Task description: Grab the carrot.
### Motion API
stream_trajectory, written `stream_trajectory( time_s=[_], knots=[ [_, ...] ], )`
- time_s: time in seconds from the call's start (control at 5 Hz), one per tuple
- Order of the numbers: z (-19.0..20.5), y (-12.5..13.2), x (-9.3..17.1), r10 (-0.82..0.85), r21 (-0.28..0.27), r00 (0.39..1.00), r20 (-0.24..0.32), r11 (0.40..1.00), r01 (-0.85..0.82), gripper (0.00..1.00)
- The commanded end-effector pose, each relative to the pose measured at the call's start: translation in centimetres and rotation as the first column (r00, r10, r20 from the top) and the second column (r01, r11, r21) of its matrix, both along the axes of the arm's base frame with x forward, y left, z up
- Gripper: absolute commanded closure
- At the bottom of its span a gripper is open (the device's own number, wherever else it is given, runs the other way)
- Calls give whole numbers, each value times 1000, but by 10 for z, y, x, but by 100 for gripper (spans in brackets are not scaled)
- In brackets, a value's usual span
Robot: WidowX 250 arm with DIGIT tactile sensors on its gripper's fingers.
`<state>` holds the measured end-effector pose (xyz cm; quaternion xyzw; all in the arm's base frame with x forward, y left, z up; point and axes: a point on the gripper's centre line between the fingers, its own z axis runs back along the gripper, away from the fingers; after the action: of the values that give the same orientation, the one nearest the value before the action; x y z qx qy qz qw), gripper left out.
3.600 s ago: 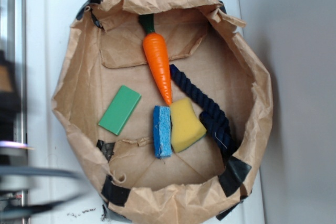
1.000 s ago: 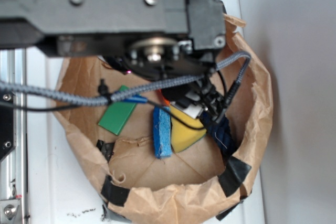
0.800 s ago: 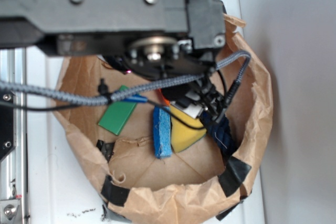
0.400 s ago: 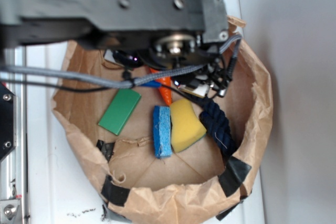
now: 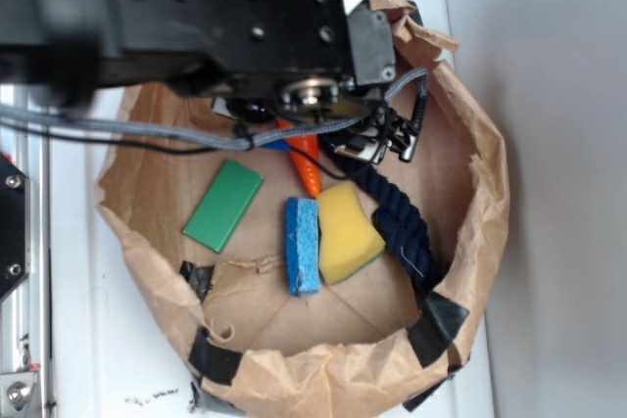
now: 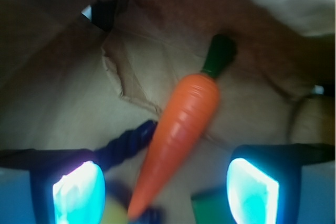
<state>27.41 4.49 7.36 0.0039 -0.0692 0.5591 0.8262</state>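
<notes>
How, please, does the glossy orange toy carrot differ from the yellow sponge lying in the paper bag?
The glossy orange toy carrot is a long tapered cone with a dark green stem; the yellow sponge is a short, blocky wedge. The carrot looks shiny and hard, the sponge matte. The arm hides most of the carrot in the exterior view; the sponge shows fully. Both lie on the bag's floor.

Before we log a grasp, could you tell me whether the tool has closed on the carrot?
No, the carrot lies untouched between its open pads.

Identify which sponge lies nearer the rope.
The yellow sponge: it lies beside the dark blue rope, while the blue sponge sits on its far side.
</notes>
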Motion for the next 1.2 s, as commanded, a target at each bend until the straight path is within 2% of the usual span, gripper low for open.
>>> stream_trajectory(
  time_s=[0.0, 0.2, 0.4, 0.6, 0.8, 1.0],
  knots=[
    [-11, 24, 16, 50, -4, 997, 62, 999, -50, 0],
    [-25, 25, 18, 57, 40, 996, 75, 997, -60, 0],
    [-24, 26, 10, 73, 72, 996, 49, 994, -77, 0],
    [-5, 33, -4, 48, 16, 999, -1, 999, -48, 0],
    [7, 41, -18, 38, -18, 999, 7, 999, -38, 0],
    [-5, 40, -22, 37, 11, 999, 39, 999, -38, 0]
  ],
)
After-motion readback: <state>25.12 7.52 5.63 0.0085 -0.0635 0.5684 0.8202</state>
